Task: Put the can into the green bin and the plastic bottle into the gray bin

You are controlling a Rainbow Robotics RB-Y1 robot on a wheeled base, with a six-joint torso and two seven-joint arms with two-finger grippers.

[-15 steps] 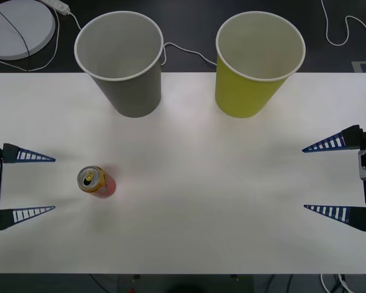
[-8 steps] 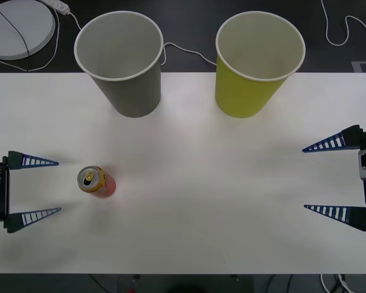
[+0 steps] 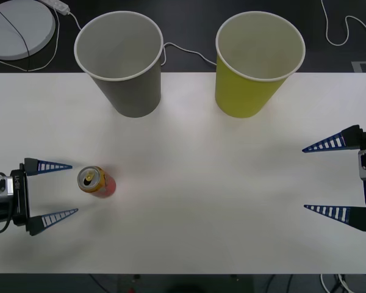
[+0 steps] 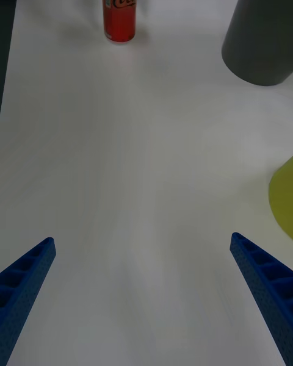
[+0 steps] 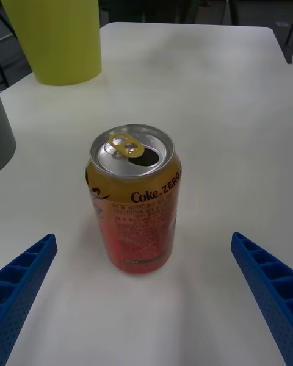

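- Front view, a white surface with dark floor and cables beyond its far edge; gray bin and green bin upright side by side at the back, mouths showing nothing inside.
- Same view: left gripper now nearer the can than a second ago, blue tips just beside it but not yet around it. Reads as the approach to a first grasp, nothing binned so far.
- Same view: jaws of the left gripper spread wide, holding nothing. Right gripper parked near the right edge, jaws likewise spread and empty, unmoved.
- Right wrist view: can standing upright far across the surface, gray bin off to one side.
- Left wrist view: can upright and centred ahead between the two blue fingers, opened top and pull-tab visible, clear gaps on both sides, no contact.
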